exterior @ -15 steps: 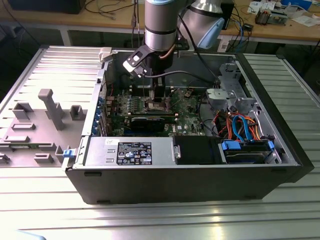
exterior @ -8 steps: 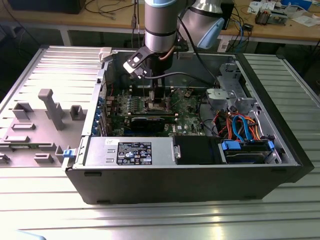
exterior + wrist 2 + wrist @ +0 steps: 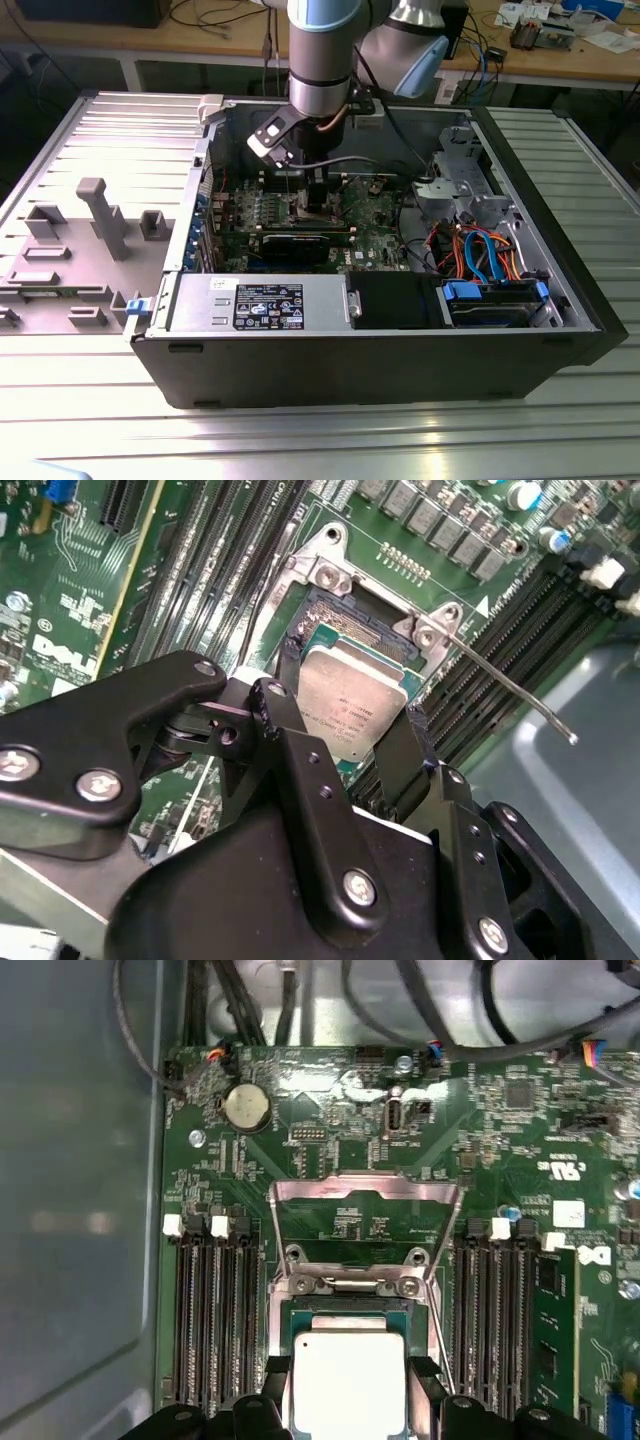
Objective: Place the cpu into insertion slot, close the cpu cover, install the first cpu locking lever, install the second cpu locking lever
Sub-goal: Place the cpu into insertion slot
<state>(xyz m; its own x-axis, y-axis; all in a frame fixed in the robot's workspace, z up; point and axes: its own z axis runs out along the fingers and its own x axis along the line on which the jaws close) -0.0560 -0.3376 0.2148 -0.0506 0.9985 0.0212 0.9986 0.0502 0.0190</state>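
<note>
My gripper (image 3: 316, 192) reaches down into the open computer case over the green board. In both wrist views its two black fingers (image 3: 287, 705) press the opposite edges of the cpu (image 3: 352, 708), a square chip with a silver top, so it is shut on it. The cpu (image 3: 350, 1380) sits level, at or just above the insertion slot (image 3: 346, 1310), whose dark inside (image 3: 352, 608) shows past the chip's far edge. The cpu cover (image 3: 365, 1192) stands swung open beyond the slot. One thin locking lever (image 3: 505, 685) sticks out raised; both levers (image 3: 437, 1280) flank the slot.
Long black memory slots (image 3: 210, 1310) run on both sides of the socket. A black graphics card (image 3: 305, 243) lies in front of the gripper, with the power supply (image 3: 260, 300) and cabled drive bays (image 3: 485, 260) nearby. A grey fixture plate (image 3: 80, 240) lies at the exterior view's left.
</note>
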